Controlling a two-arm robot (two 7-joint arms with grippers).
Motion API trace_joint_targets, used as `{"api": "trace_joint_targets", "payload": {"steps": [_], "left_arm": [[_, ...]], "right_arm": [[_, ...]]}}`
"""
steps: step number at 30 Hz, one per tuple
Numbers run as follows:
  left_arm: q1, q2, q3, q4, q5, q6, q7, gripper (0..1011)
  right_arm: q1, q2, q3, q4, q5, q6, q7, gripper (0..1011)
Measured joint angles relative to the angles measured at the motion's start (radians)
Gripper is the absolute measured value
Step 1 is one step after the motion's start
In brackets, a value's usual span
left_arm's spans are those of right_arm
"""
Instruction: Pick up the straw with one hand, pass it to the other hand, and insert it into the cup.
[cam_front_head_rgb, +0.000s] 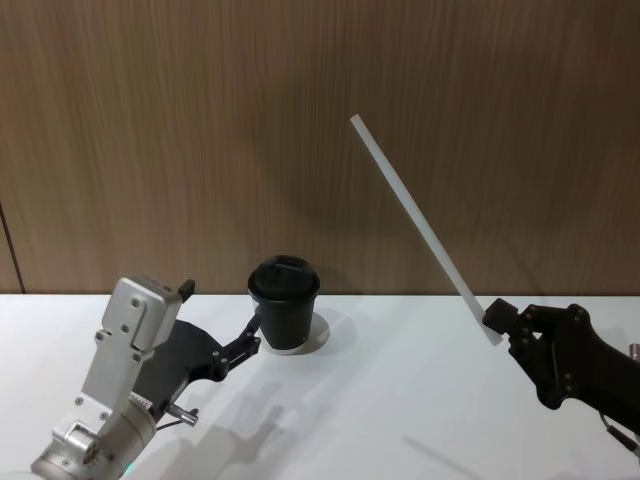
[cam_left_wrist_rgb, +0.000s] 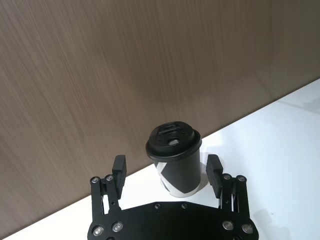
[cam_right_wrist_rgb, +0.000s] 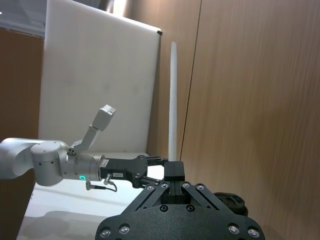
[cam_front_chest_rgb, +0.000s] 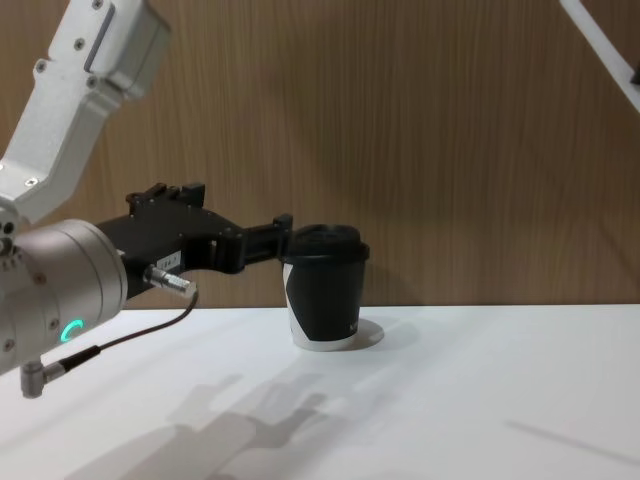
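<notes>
Quick status from my remote seat: the pickup part looks done. The right end effector (cam_front_head_rgb: 497, 320) is well off to the right of the cup (cam_front_head_rgb: 284, 308), closed on the bottom end of the straw (cam_front_head_rgb: 420, 220). The straw is clear of the table (cam_front_head_rgb: 400, 410) and slants up and back toward the cup, with its free end high up and to the right of the cup. In the right wrist view it stands straight up out of the clamped fingers, so the grip looks solid to me. The handover hasn't happened yet. The left end effector (cam_left_wrist_rgb: 166, 169) is right at the cup's left side with its fingers spread wide and nothing in them. In its own wrist view the cup sits between or just past the two fingertips, and I can't tell if either one touches it. So the left one is well away from the straw and, by my read, parked in an odd spot for a handoff. The cup is upright on the table against the wood wall (cam_front_head_rgb: 200, 120) with its lid (cam_left_wrist_rgb: 173, 140) on. I'd call it roughly a third done: the pass and the insertion through the lid are both left.
</notes>
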Motion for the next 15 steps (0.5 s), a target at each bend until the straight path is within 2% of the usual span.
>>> {"api": "trace_joint_targets", "payload": {"steps": [5,12,15], "left_arm": [[0.001,0.000,-0.013,-0.010,-0.039,0.015,-0.033,1001],[0.001,0.002,-0.037,-0.028,-0.127,0.053,-0.105,1002],[-0.002,0.005,-0.052,-0.039,-0.178,0.077,-0.153,1002]], "right_arm": [[0.004,0.000,-0.002,0.000,0.005,0.000,0.008,0],[0.008,-0.001,-0.004,-0.001,0.010,0.001,0.015,0],[0.009,-0.001,-0.005,-0.001,0.011,0.001,0.016,0]]}}
